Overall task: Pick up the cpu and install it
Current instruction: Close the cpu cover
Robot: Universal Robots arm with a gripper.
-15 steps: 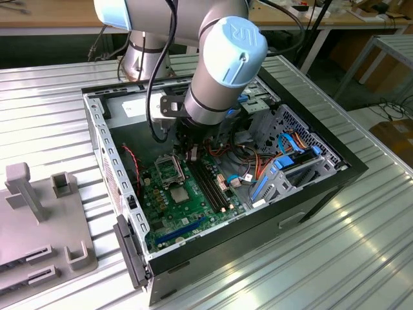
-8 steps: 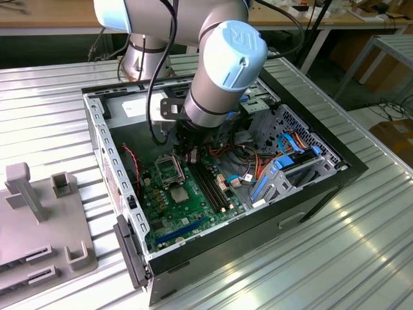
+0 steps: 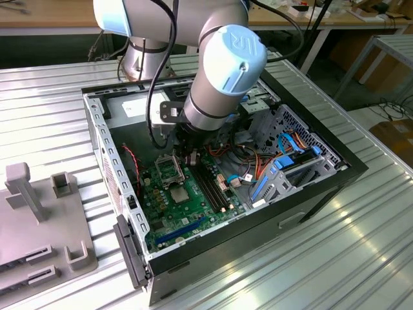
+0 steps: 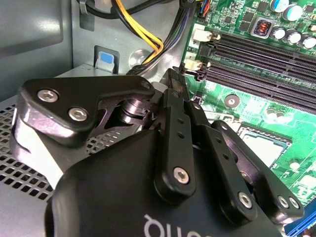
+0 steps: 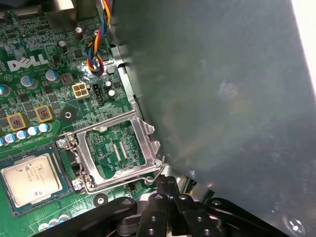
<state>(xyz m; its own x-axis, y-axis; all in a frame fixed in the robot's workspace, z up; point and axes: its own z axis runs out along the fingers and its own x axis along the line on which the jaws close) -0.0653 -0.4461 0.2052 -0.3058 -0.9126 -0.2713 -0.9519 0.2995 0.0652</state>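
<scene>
The one cpu point(image 5: 30, 177) already sits seated in its socket on the motherboard point(image 5: 34, 74), beside the single load frame point(image 5: 116, 150), which stands flipped open and unlatched. My pincer point(image 5: 168, 185) hangs just by that frame, fingers pressed together on nothing. I judge placement done, clamping left.

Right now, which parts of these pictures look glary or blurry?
Exterior view: bright glare streaks the ribbed metal table. First wrist view: the grey case wall is a soft blur, while the cpu is crisp. Second wrist view: the cpu is washed out by glare.
</scene>
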